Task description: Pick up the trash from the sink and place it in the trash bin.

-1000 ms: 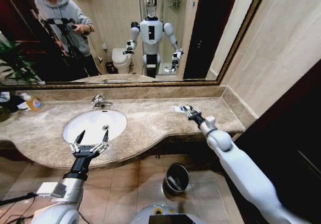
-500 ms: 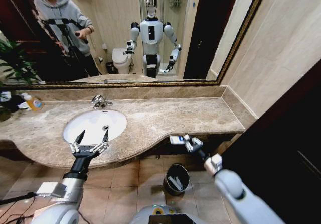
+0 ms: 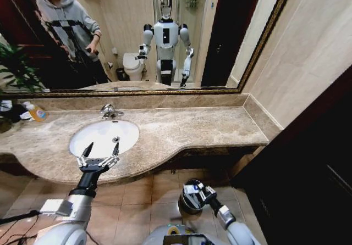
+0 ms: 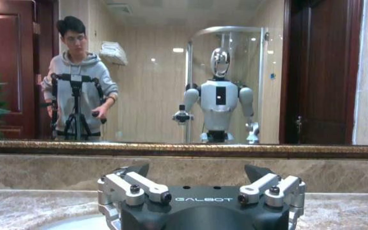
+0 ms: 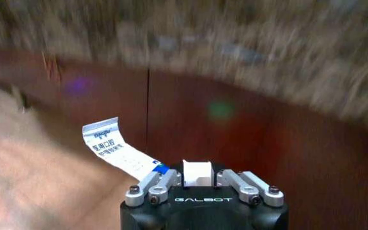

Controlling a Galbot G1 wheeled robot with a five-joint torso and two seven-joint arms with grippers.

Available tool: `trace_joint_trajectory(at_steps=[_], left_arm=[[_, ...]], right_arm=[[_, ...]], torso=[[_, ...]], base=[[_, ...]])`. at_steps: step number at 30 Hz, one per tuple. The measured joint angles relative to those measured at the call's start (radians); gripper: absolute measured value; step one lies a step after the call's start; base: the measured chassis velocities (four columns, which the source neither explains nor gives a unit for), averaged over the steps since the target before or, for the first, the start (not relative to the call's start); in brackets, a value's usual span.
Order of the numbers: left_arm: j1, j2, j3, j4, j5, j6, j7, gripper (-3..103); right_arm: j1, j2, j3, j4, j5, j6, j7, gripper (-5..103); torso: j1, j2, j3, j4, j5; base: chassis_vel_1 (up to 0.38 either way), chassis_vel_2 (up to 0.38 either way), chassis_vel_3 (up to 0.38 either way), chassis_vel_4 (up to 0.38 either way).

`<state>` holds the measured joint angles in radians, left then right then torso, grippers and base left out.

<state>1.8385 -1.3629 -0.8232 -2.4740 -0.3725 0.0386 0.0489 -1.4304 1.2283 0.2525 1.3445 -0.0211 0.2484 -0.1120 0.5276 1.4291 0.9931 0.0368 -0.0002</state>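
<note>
A flat white rectangular packet with blue print is gripped by the right claw, whose fingers are closed on one end of it so that the rest sticks out to the side. In the head view this claw is seen low down, below the front edge of the beige-brown marble worktop, with the packet held directly over the small round black trash bin with a shiny metallic rim, which stands on the tiled floor near the robot. Some pale litter can be made out inside the bin. The left claw is held with its fingers spread wide and nothing between them, hovering over the near rim of the white oval sink, which is set into the left part of the worktop. A chrome faucet stands at the far edge of the sink, and an orange-liquid bottle is placed at the far left of the worktop.
</note>
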Motion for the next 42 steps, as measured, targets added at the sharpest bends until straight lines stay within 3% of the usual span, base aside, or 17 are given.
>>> trace_joint_trajectory(at_steps=[3, 8, 11, 20, 27, 29, 30, 35, 36, 38, 42], left_arm=[[0.0, 0.0, 0.0, 0.0, 0.0, 0.0, 0.0, 100], [0.0, 0.0, 0.0, 0.0, 0.0, 0.0, 0.0, 100], [0.0, 0.0, 0.0, 0.0, 0.0, 0.0, 0.0, 100], [0.0, 0.0, 0.0, 0.0, 0.0, 0.0, 0.0, 100], [0.0, 0.0, 0.0, 0.0, 0.0, 0.0, 0.0, 100], [0.0, 0.0, 0.0, 0.0, 0.0, 0.0, 0.0, 100], [0.0, 0.0, 0.0, 0.0, 0.0, 0.0, 0.0, 100], [0.0, 0.0, 0.0, 0.0, 0.0, 0.0, 0.0, 100], [0.0, 0.0, 0.0, 0.0, 0.0, 0.0, 0.0, 100], [0.0, 0.0, 0.0, 0.0, 0.0, 0.0, 0.0, 100], [0.0, 0.0, 0.0, 0.0, 0.0, 0.0, 0.0, 100]], right_arm=[[0.114, 0.056, -0.006, -0.184, -0.029, 0.025, -0.003, 24], [0.175, 0.074, -0.014, -0.289, -0.027, 0.03, -0.009, 24], [0.247, 0.089, -0.009, -0.444, -0.052, 0.072, -0.028, 24], [0.341, 0.109, -0.011, -0.644, -0.055, 0.121, -0.054, 24], [0.416, 0.16, 0.011, -0.819, -0.141, 0.172, -0.038, 21], [0.445, 0.18, 0.02, -0.885, -0.152, 0.178, -0.016, 24], [0.457, 0.186, 0.025, -0.9, -0.145, 0.172, -0.003, 35], [0.461, 0.183, 0.026, -0.891, -0.132, 0.149, 0.005, 40], [0.461, 0.182, 0.027, -0.888, -0.13, 0.148, 0.006, 51], [0.458, 0.176, 0.029, -0.875, -0.113, 0.145, 0.015, 61], [0.425, 0.16, 0.028, -0.812, -0.086, 0.141, 0.014, 73]], torso=[[0.0, 0.0, 0.0, 0.0003, 0.0002], [0.0, 0.0, 0.0, 0.0002, 0.0], [0.0, 0.0, 0.0, 0.0002, 0.0002], [0.0, 0.0, 0.0, 0.0001, 0.0003], [0.0, 0.0, 0.0, 0.0, 0.0003], [0.0, 0.0, 0.0, 0.0001, 0.0003], [0.0, 0.0, 0.0, 0.0001, 0.0002], [0.0, 0.0, 0.0, 0.0001, 0.0002], [0.0, 0.0, 0.0, 0.0001, 0.0001], [0.0, 0.0, 0.0, 0.0001, 0.0002], [0.0, 0.0, 0.0, 0.0001, 0.0003]], base=[[0.0, 0.0, 0.0, 0.0], [0.0, 0.0, 0.0, 0.0], [0.0, 0.0, 0.0, 0.0], [0.0, 0.0, 0.0, 0.0], [0.0, 0.0, 0.0, 0.0], [0.0, 0.0, 0.0, 0.0], [0.0, 0.0, 0.0, 0.0], [0.0, 0.0, 0.0, 0.0], [0.0, 0.0, 0.0, 0.0], [0.0, 0.0, 0.0, 0.0], [0.0, 0.0, 0.0, 0.0]])
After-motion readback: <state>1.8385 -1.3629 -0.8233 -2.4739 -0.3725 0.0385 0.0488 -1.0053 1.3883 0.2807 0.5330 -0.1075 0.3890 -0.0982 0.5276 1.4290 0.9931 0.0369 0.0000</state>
